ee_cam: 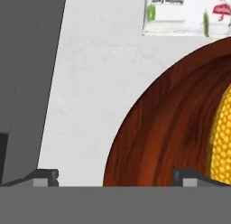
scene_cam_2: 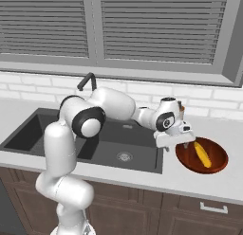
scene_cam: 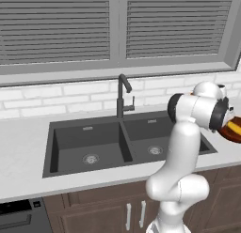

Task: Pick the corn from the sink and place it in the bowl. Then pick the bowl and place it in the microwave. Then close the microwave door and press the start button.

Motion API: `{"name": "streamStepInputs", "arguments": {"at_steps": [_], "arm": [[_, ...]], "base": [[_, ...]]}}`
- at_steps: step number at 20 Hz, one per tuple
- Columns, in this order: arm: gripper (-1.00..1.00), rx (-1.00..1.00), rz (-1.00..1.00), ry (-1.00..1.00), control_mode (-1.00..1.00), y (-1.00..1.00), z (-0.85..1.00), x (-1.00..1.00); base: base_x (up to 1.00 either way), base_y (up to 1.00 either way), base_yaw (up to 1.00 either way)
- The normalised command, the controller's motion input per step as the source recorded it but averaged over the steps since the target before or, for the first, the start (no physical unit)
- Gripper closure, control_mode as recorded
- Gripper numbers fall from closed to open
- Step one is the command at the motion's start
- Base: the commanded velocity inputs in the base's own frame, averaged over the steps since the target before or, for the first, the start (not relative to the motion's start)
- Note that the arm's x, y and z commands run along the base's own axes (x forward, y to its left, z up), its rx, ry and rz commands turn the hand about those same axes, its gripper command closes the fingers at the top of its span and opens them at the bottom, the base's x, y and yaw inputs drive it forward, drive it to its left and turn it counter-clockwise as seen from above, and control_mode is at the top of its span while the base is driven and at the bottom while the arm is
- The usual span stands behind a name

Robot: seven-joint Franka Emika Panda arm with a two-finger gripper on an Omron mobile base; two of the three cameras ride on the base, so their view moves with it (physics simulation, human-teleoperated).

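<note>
the corn (scene_cam_2: 202, 154) lies inside the bowl (scene_cam_2: 188, 161) on the white surface (scene_cam_2: 223, 182), just right of the sink (scene_cam_2: 143, 163). the gripper (scene_cam_2: 184, 143) hangs released over the bowl's left rim — one fingertip (ee_cam: 45, 177) above bare surface, the other above the bowl.

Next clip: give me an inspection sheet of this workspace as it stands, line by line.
Surface: light grey counter, sound.
Job's things: corn lies inside the bowl, which sits on the counter right of the sink; both basins hold nothing seen. Microwave: nothing seen.
Clutter: a white labelled carton behind the bowl.
Grippers: gripper open, holding nothing, fingers low over the bowl's left rim.
Cables: nothing seen.
Surroundings: black faucet, white tile backsplash, shuttered window, brown cabinets below.
</note>
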Motion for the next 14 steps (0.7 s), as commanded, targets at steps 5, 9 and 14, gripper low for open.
{"name": "streamStepInputs", "arguments": {"at_steps": [5, 9, 14], "arm": [[-1.00, 0.00, 0.01, 0.00, -1.00, -0.21, -0.26, 0.00], [1.00, 0.00, 0.00, 0.00, -1.00, -0.13, -0.24, 0.00], [1.00, 0.00, 0.00, 0.00, -1.00, -0.13, -0.17, 0.00]], "base": [[0.00, 0.00, 0.00], [0.00, 0.00, 0.00], [0.00, 0.00, 0.00]]}}
